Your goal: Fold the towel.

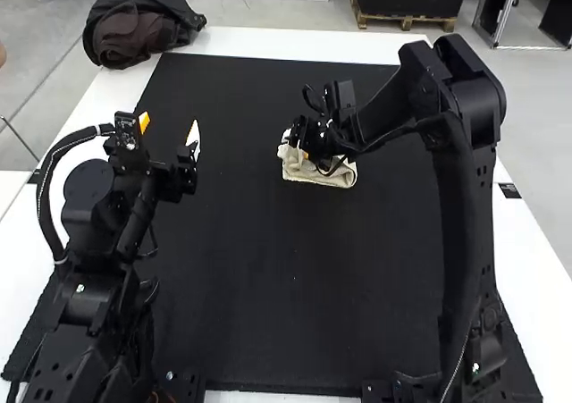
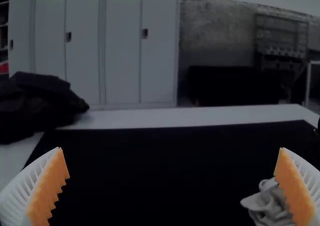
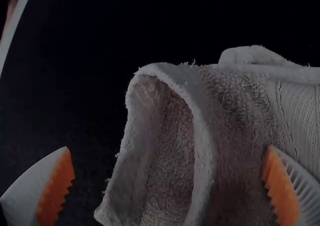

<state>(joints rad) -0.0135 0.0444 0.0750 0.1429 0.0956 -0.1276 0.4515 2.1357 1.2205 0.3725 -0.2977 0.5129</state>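
Note:
The beige towel (image 1: 320, 172) lies bunched near the middle of the black mat. My right gripper (image 1: 302, 149) is over its left part, partly hiding it. In the right wrist view, the towel (image 3: 230, 110) shows a curled-up edge between the spread fingers of my right gripper (image 3: 167, 186), which hold nothing. My left gripper (image 1: 169, 133) stands open and apart from the towel, over the mat's left side. In the left wrist view, my left gripper (image 2: 172, 186) has wide-set fingers with nothing held, and the towel (image 2: 270, 206) lies farther off, partly behind one finger.
A dark bundle of cloth (image 1: 143, 23) rests at the table's far left corner. The black mat (image 1: 268, 305) covers most of the white table (image 1: 295, 44). The right arm reaches across the mat's right side toward the towel.

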